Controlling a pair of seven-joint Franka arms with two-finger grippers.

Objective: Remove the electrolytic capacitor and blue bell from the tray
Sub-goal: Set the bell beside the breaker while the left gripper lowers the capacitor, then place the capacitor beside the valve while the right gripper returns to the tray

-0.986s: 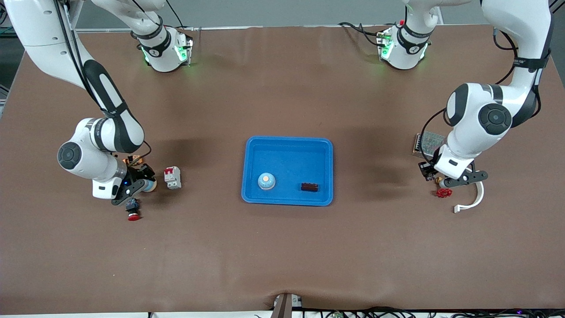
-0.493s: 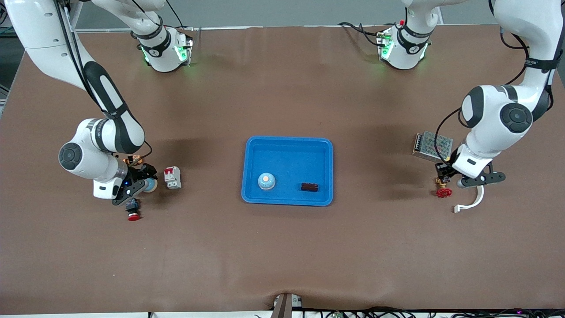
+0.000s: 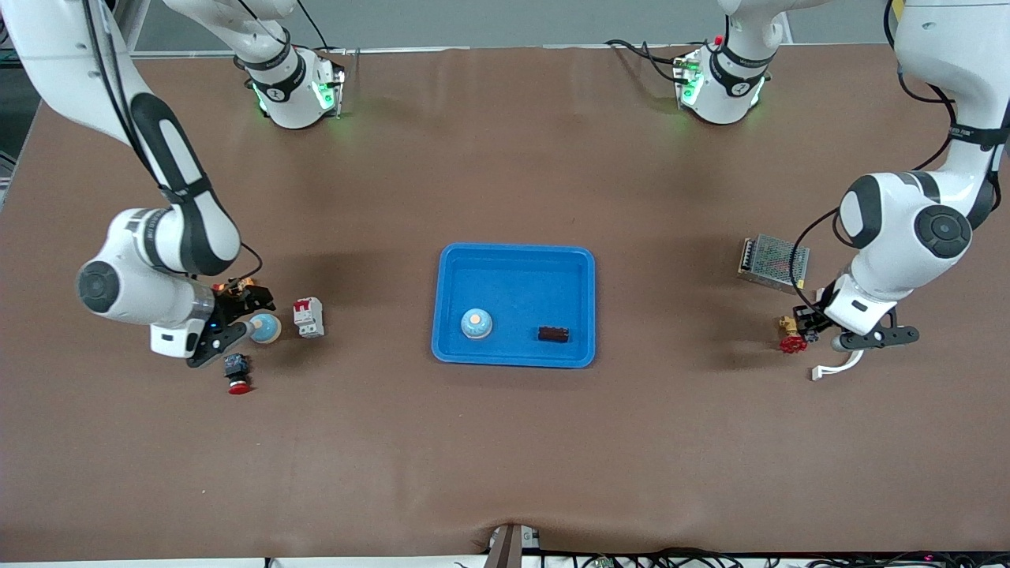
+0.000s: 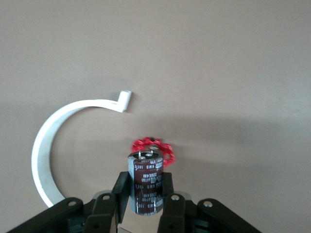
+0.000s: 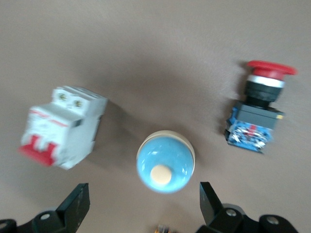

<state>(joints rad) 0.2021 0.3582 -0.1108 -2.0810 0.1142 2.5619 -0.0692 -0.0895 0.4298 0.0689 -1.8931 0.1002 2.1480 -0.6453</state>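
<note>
A blue bell (image 5: pixel 165 162) is set on the table near the right arm's end, and the right gripper (image 5: pixel 141 204) stands over it with fingers wide apart. A capacitor (image 4: pixel 145 182) is clamped in the left gripper (image 4: pixel 144 201), over the table near a red valve (image 3: pixel 793 344). Another bell (image 3: pixel 476 323) and capacitor (image 3: pixel 554 334) are seen in the tray (image 3: pixel 513 260). Judged next: the held capacitor is to be lowered and released.

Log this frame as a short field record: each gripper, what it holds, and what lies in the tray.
left gripper: shut on a capacitor, over the table at the left arm's end, by a red valve handle
right gripper: open, above a blue bell standing free on the table
beside that bell: circuit breaker, red push button
tray: holds a second bell and a dark capacitor
</note>
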